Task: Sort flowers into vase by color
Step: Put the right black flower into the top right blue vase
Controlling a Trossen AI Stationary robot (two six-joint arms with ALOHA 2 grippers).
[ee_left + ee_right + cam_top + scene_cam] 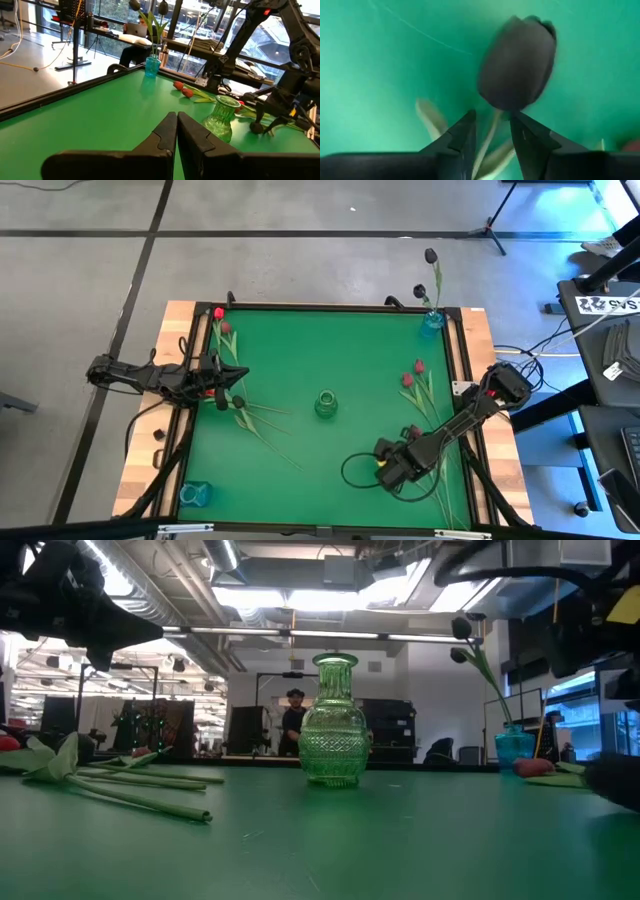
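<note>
R gripper (492, 135) is low at the near right of the green table (300, 360), fingers narrowly apart w/ the stem of a black tulip (517, 62) between them, head just past the tips; can't tell if they're actually pinching it. L gripper (177, 131) sits at the left edge, fingers closed together, holding nothing. Green vase (325, 404) mid-table. Blue vase (432, 320) in the far right corner w/ black tulips in it. Red tulips (412, 373) lie on the right side, more flowers (225, 330) on the left.
</note>
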